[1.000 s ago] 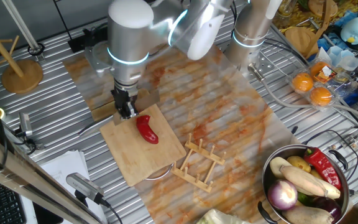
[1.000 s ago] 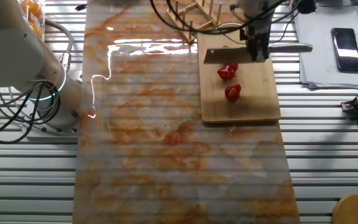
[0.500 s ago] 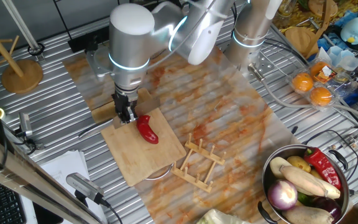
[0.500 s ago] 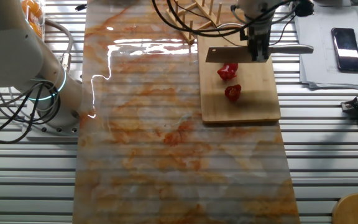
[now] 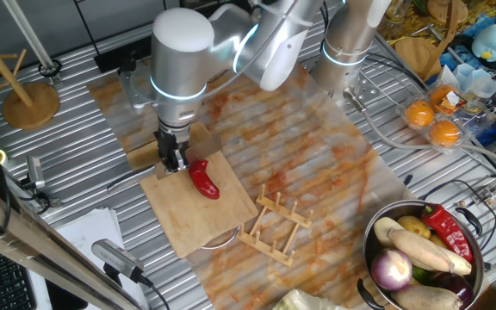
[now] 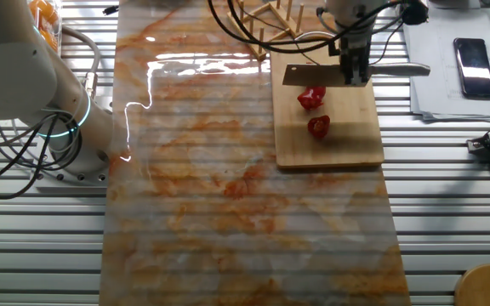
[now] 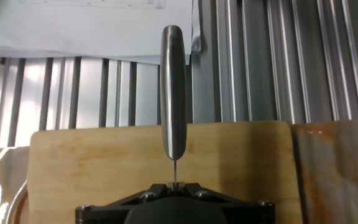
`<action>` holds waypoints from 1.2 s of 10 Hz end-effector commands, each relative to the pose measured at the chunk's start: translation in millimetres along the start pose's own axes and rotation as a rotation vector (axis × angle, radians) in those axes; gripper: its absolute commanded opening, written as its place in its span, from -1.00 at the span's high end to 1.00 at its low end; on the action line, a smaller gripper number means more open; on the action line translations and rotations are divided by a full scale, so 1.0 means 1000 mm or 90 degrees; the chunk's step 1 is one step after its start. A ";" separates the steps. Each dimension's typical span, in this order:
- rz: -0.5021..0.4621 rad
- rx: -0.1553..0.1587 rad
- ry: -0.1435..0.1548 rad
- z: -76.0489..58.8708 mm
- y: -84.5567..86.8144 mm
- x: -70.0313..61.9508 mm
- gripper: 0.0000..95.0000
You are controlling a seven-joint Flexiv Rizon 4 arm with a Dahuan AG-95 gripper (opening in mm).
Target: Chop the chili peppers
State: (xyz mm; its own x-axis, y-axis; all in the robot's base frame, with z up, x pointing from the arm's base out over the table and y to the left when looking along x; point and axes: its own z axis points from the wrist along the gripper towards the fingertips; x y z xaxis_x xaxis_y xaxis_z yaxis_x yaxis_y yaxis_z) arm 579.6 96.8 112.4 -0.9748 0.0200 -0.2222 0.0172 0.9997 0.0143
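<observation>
On the far edge of the cutting board, seen from the other fixed view, the gripper pinches the broad blade of a cleaver close to the handle; the blade lies out to the left, just over the upper of two red chili pieces. Over the last second the blade has crept a little nearer that piece, and the arm has drifted only slightly; the pepper itself has not shifted. In one fixed view the chili looks like one curved body lying just right of the fingers, while the other fixed view shows it parted into two chunks with a bare gap of board between them, the second chunk nearer the board's front edge. The hand view shows the steel handle running straight away from the closed fingers, over the board, with no pepper in sight. My reading is that one cut is done and the knife is being lined up for another; the small shift suggests careful placing rather than a stroke, and both pieces need more slicing.
</observation>
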 end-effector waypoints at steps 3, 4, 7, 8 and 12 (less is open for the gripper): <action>0.012 0.011 0.001 0.004 0.018 0.000 1.00; 0.017 0.017 0.002 0.008 0.026 0.001 1.00; 0.013 0.022 0.001 0.011 0.027 0.005 1.00; 0.009 0.023 0.000 0.009 0.023 0.007 1.00; 0.012 0.019 -0.005 0.009 0.016 0.019 1.00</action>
State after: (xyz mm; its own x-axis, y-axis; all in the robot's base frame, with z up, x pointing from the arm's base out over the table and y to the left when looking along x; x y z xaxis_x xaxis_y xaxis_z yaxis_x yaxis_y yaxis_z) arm 563.0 113.3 97.8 -0.9725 0.0372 -0.2298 0.0395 0.9992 -0.0055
